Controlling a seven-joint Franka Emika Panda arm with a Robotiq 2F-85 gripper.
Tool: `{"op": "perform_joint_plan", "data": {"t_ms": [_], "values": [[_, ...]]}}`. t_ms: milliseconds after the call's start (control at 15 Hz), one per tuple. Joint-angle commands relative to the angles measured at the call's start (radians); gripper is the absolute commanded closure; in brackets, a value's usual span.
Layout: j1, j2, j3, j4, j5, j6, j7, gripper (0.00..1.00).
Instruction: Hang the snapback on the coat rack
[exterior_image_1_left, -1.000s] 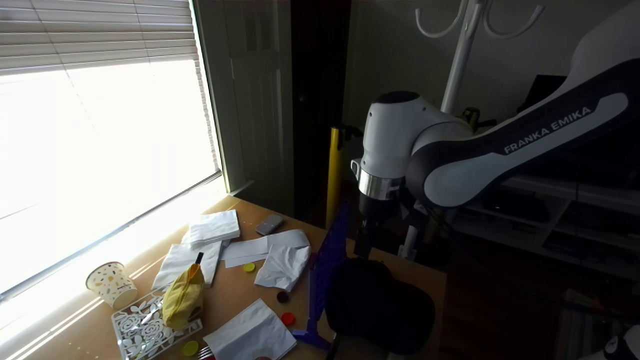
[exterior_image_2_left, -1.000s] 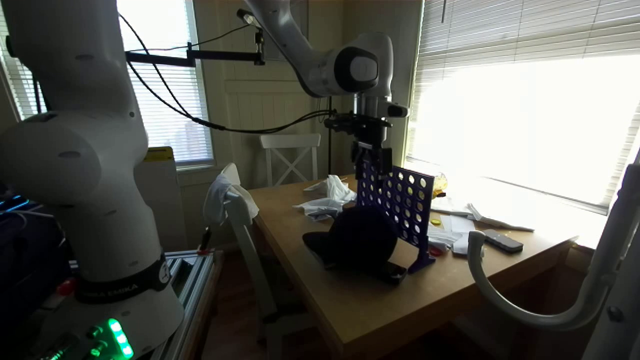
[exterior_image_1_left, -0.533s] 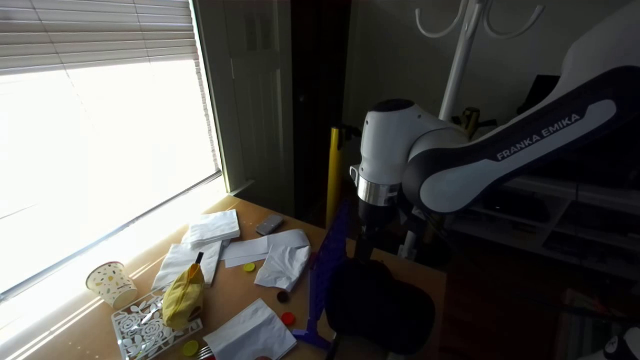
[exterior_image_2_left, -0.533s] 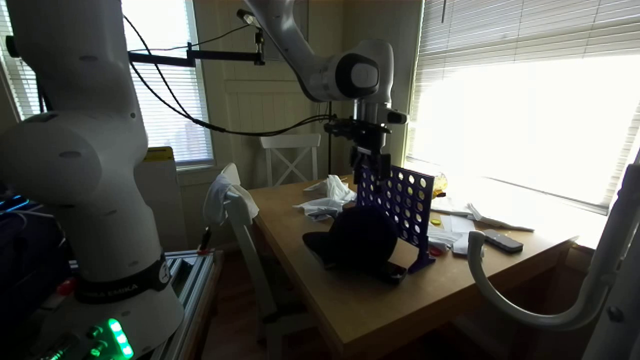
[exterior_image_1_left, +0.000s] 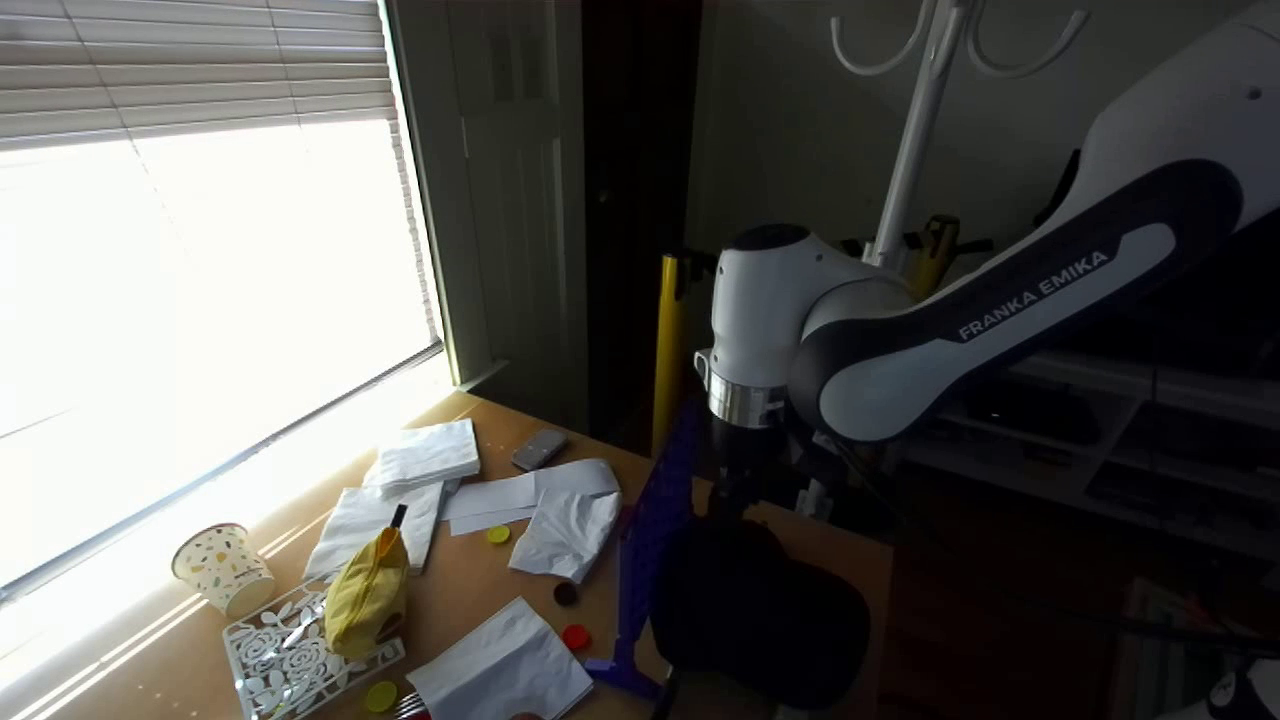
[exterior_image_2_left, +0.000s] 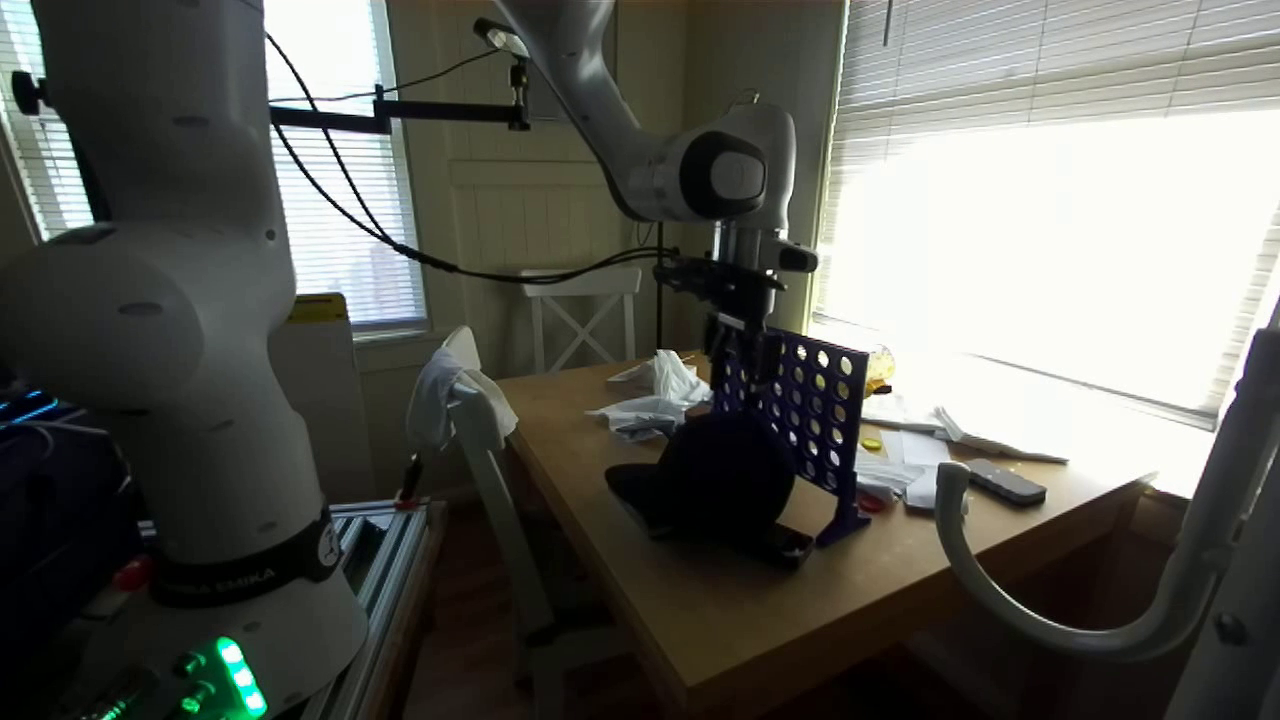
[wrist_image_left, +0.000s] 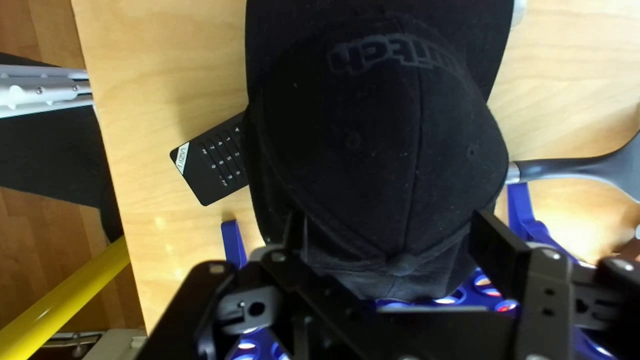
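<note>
1. With jaws spread wide and aimed straight down in the wrist view: Robotiq gripper (wrist_image_left: 387, 230), just over the rear crown of a black snapback (wrist_image_left: 380, 150); contact with the cloth impossible to tell.
2. Ablaze with daylight under half-lowered blinds (exterior_image_1_left: 190, 70) in an exterior view: window (exterior_image_1_left: 190, 330).
3. Strewn with white napkins (exterior_image_1_left: 500, 665), bright toward the window side: wooden table (exterior_image_2_left: 720, 620).
4. Angled in from the right of an exterior view, wrist bent vertical: white Franka Emika Panda arm (exterior_image_1_left: 900, 370).
5. Behind the arm, beyond the table edge: tall white coat rack (exterior_image_1_left: 917, 130) with upward-curving hooks (exterior_image_1_left: 1020, 72).
6. Also past the table edge: yellow post (exterior_image_1_left: 667, 350).
7. Upright on the wood, just beside the snapback in both exterior views: blue-purple Connect Four grid (exterior_image_2_left: 852, 430).
8. Crown up on the table, brim (wrist_image_left: 480, 35) pointing away from the grid, apart from the coat rack: the snapback, with outlined lettering across the front.
9. Near the window: white openwork rose mat (exterior_image_1_left: 300, 655) under a yellow pouch (exterior_image_1_left: 365, 605), next to a speckled paper cup (exterior_image_1_left: 225, 570).
10. Partly hidden by the snapback, one on each flank: dark-handled kitchen utensil (wrist_image_left: 565, 169) and black Vizio remote (wrist_image_left: 215, 165).
11. Near the napkins: red disc (exterior_image_1_left: 576, 637) and yellow disc (exterior_image_1_left: 499, 535).
</note>
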Motion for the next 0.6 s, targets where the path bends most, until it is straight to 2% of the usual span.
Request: {"op": "perform_joint_plan", "data": {"t_ms": [0, 133, 200, 267, 533], "values": [[0.014, 0.049, -0.018, 0.04, -0.002, 0.033, 0.004, 0.17], [0.016, 0.067, -0.022, 0.056, -0.002, 0.039, 0.001, 0.21], [0.016, 0.075, -0.023, 0.064, -0.003, 0.042, 0.0, 0.26], [0.017, 0.085, -0.024, 0.072, -0.002, 0.047, -0.002, 0.25], [0.031, 0.115, -0.021, 0.112, -0.001, 0.034, 0.005, 0.39]]}}
